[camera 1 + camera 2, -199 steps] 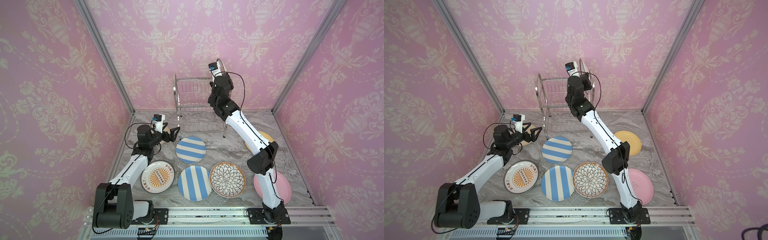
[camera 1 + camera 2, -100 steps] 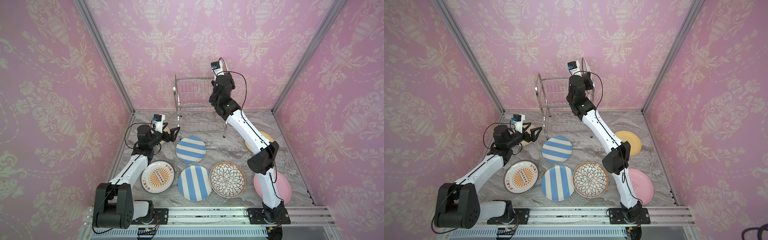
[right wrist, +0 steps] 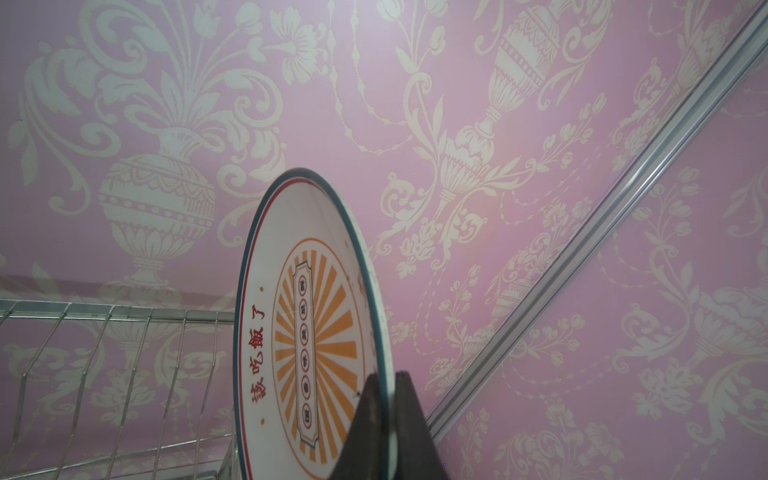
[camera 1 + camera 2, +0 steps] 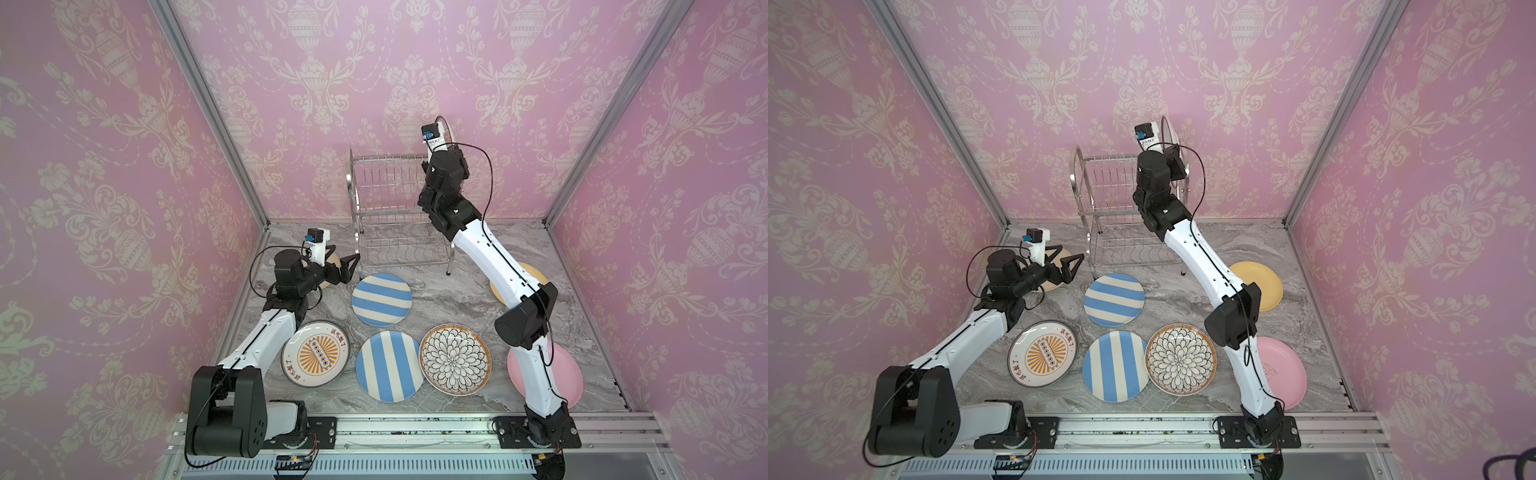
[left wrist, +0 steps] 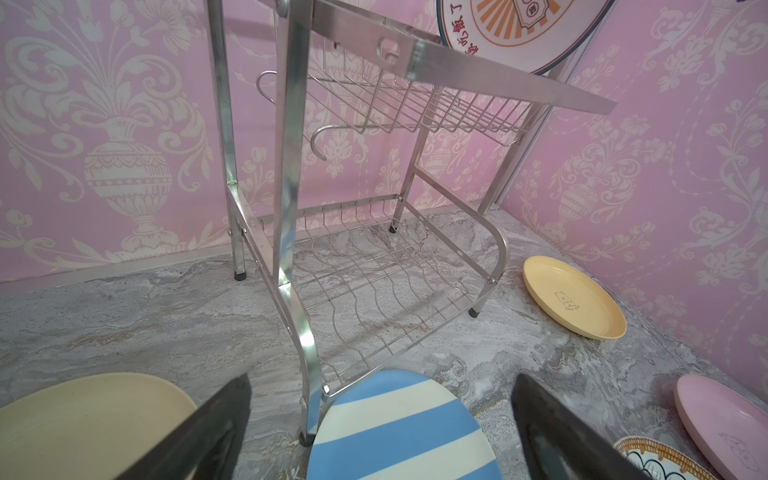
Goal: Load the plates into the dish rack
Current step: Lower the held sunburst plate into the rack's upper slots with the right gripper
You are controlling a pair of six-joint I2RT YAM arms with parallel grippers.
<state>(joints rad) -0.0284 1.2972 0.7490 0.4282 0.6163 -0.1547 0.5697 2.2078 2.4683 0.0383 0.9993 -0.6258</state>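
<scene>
1. Silver wire makes up the dish rack [image 4: 386, 158], which stands at the back of the grey marble table [image 4: 457, 299], close to the pink wall
2. High over the rack's right end, the right gripper [image 3: 384, 380] has its jaws pinched together on the rim of a sunburst plate [image 3: 316, 332]
3. That plate stands on edge, upright, its face turned along the top tier's wires; whether its lower rim touches them I cannot tell
4. Low beside the rack's front left leg, the left gripper [image 4: 343, 259] hovers with its jaws spread wide apart, clear of every plate
5. Partly beneath that gripper, a cream plate [image 5: 83, 415] lies flat on the table
6. One striped plate [image 4: 381, 299] lies just in front of the rack
7. Nearer the front edge, the other striped plate [image 4: 390, 365] sits between a second sunburst plate [image 4: 316, 353] and the petal-patterned plate [image 4: 455, 358], the three nearly touching
8. A yellow plate [image 4: 1268, 282] lies to the right of the rack and a pink plate [image 4: 1283, 370] at the front right; the right arm [image 4: 1200, 257] passes over part of both
</scene>
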